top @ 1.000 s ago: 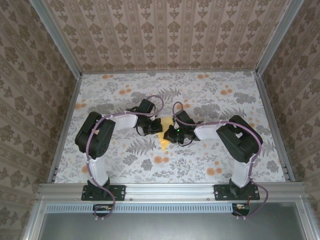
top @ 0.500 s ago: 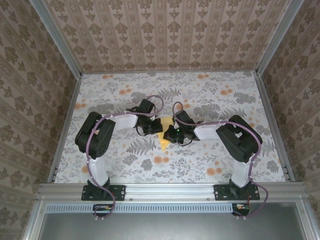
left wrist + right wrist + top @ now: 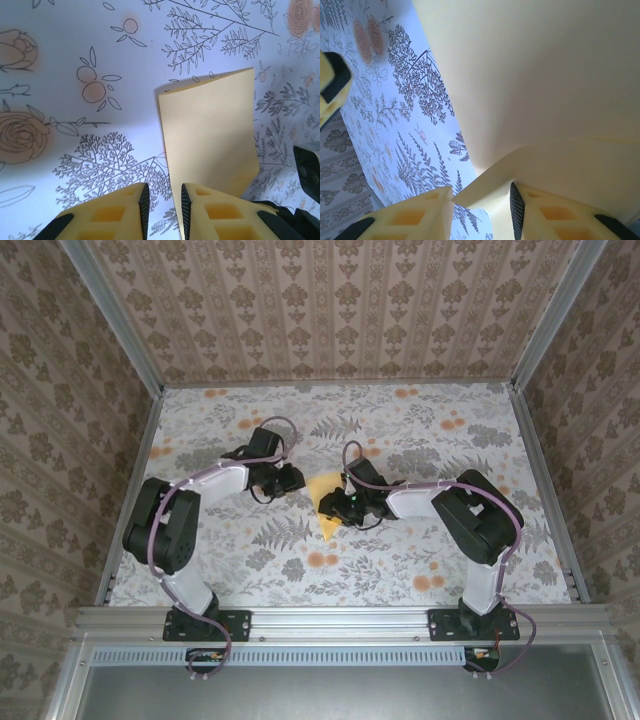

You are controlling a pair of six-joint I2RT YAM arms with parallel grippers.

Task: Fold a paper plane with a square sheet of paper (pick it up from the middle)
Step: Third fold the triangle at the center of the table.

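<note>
Leftward, the left gripper [image 3: 290,480] has backed off the yellow paper plane [image 3: 324,524], its jaws slightly parted and empty, while the nearer right gripper [image 3: 481,196] straddles a flap with parted jaws, the plane lying mid-surface, nose toward the near edge.

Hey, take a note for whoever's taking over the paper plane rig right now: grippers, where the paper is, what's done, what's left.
Left gripper: jaws slightly apart, empty, beside the left edge of the folded yellow paper.
Right gripper: jaws apart, a flap of the paper in the gap, not visibly clamped.
Paper: on the flowered table between the arms, pointed end toward the bases.
Done: paper folded to a point.
Left: can't tell if more folds are needed; check the shape.
</note>
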